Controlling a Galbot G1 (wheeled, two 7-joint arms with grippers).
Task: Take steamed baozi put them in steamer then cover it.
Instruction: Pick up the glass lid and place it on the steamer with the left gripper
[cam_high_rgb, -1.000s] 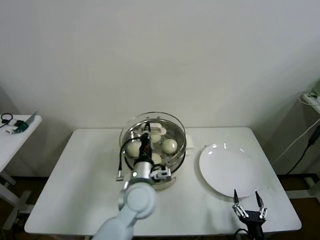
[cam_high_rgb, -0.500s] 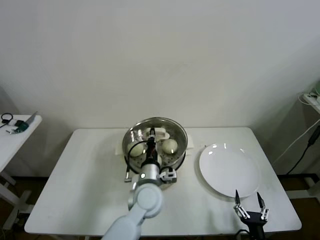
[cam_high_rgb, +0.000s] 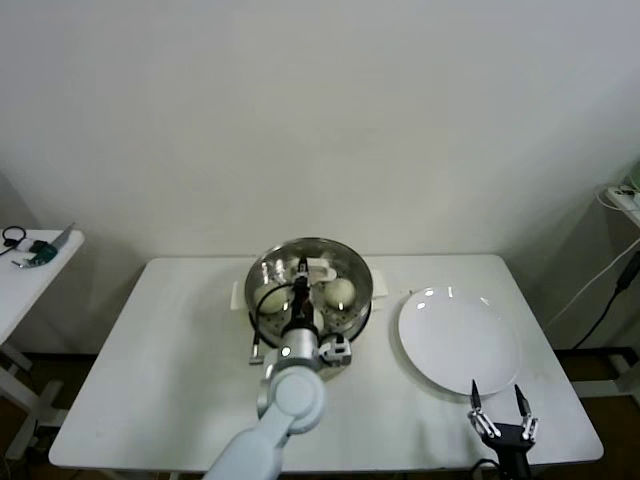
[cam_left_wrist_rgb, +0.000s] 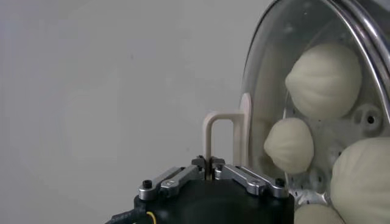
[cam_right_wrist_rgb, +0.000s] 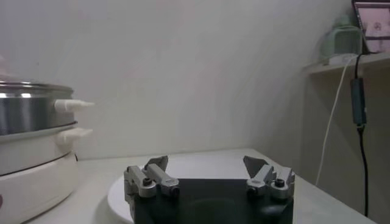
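- A second ago the cover (cam_high_rgb: 310, 272) hangs tilted above the steamer (cam_high_rgb: 311, 300), its rim raised toward the upper left of the head view; now it lies lower and nearly level on the steamer's rim, in the middle of the frame.
- The left pincer (cam_high_rgb: 300, 268) has come in with the cover, from left of the pot's centre to right over it; its arm now runs up from the lower centre of the frame.
- The right pincer (cam_high_rgb: 503, 420) and the plate (cam_high_rgb: 458, 338) sit where they did before, at the lower right and centre right.
- The left pincer is closed tight on the cover's handle (cam_left_wrist_rgb: 219, 143); in the left wrist view the two fingers meet on one upright leg of that cream arch.
- The handle is a flat rectangular loop standing straight out from the glass, its long side running across the middle of the cover.
- The right pincer stands wide open with nothing in it, just above the bench (cam_high_rgb: 180, 340) beside the near edge of the plate.
- Baozi (cam_left_wrist_rgb: 323, 79): four show through the glass in the left wrist view, all inside the steamer on the holed tray; in the head view only two are plain to see.
- One steamer, one cover, one plate, two pincers.
- The steamer's side handles (cam_right_wrist_rgb: 73, 105) stick out level toward the plate in the right wrist view.
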